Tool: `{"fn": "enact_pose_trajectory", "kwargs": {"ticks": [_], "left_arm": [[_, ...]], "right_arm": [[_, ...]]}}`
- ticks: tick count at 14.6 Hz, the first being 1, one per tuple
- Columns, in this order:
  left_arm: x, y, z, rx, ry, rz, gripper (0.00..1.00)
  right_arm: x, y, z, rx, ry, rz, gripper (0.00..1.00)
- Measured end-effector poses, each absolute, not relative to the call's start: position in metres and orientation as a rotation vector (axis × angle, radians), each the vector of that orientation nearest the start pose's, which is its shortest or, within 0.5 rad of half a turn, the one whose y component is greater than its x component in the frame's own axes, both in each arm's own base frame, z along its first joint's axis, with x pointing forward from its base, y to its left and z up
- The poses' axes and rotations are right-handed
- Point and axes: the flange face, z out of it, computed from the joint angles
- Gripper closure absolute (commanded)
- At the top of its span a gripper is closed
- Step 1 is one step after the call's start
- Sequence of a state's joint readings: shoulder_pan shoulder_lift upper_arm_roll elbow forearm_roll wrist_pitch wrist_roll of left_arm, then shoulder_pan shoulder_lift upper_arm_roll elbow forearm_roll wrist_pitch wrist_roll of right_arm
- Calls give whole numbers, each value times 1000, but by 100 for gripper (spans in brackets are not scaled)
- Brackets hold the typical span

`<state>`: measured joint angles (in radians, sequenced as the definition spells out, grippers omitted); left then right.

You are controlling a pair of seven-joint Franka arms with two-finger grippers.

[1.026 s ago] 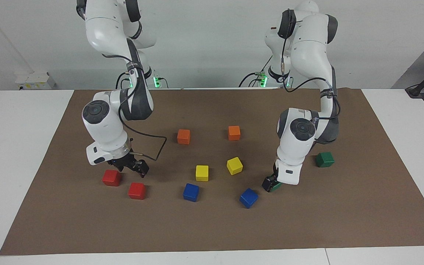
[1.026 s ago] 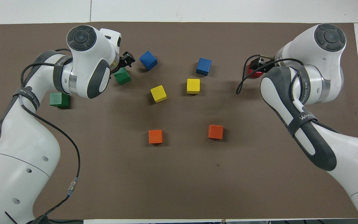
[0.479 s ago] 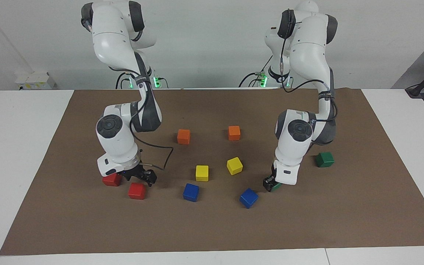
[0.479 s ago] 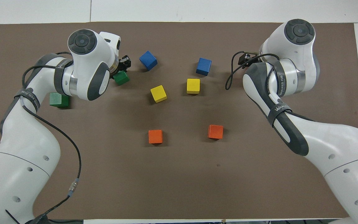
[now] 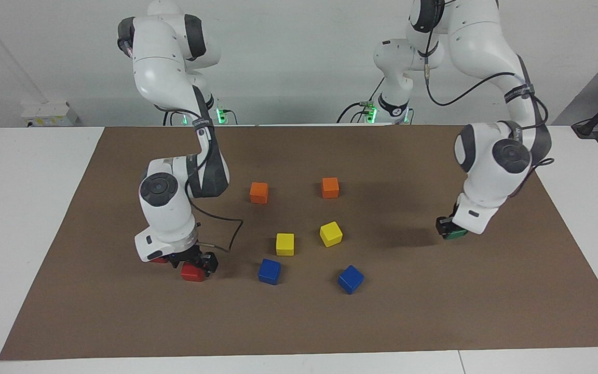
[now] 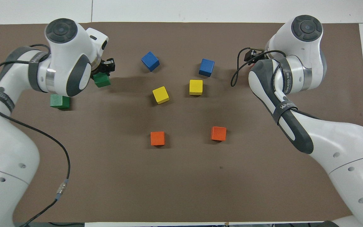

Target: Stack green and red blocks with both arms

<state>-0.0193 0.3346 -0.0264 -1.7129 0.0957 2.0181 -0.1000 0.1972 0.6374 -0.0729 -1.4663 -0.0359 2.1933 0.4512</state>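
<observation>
Orange cubes (image 5: pixel 259 192) — yellow cubes (image 5: pixel 285 244) — blue cubes (image 5: pixel 269 271).

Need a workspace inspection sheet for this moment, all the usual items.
Surface: brown mat on white table.
Job's things: held green block raised in left gripper; second green block on mat; red block under right gripper; second red block mostly hidden.
Clutter: orange cubes, yellow cubes, blue cubes, two each, apart.
Grippers: left shut on held green block; right low, jaws open.
Cables: black cable loops at right wrist.
Surroundings: white wall, white box.
</observation>
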Motion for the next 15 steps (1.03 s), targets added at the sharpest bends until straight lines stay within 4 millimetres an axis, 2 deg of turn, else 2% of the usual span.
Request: {"fn": "enact_pose_trajectory", "kwargs": {"ticks": [1,2,3,6,7,9,12,13,15], "left_arm": [[633,1,395,-3072,54,58,100],[625,16,395,-3076,108,73,100],[620,23,394,-3077,138,79,100],[619,14,385,-3080,184,27,100],[617,10,379,-3081,195,10,100],[614,9,368,-3082,199,-9,100],[614,12,365,-3090,184,-29,100],[614,12,364,-3101,170,-37,100],[614,13,364,-3116,146,-49,100]], "right_arm": [[718,97,310,-3148,462,-170,9],[718,96,305,-3148,464,-169,21],[718,94,300,-3149,467,-165,35],[714,91,289,-3148,475,-155,88],[714,91,288,-3145,480,-155,100],[714,91,288,-3144,484,-154,100],[712,87,293,-3154,497,-106,100],[711,82,302,-3161,504,-69,100],[708,72,336,-3173,456,-34,100]]}}
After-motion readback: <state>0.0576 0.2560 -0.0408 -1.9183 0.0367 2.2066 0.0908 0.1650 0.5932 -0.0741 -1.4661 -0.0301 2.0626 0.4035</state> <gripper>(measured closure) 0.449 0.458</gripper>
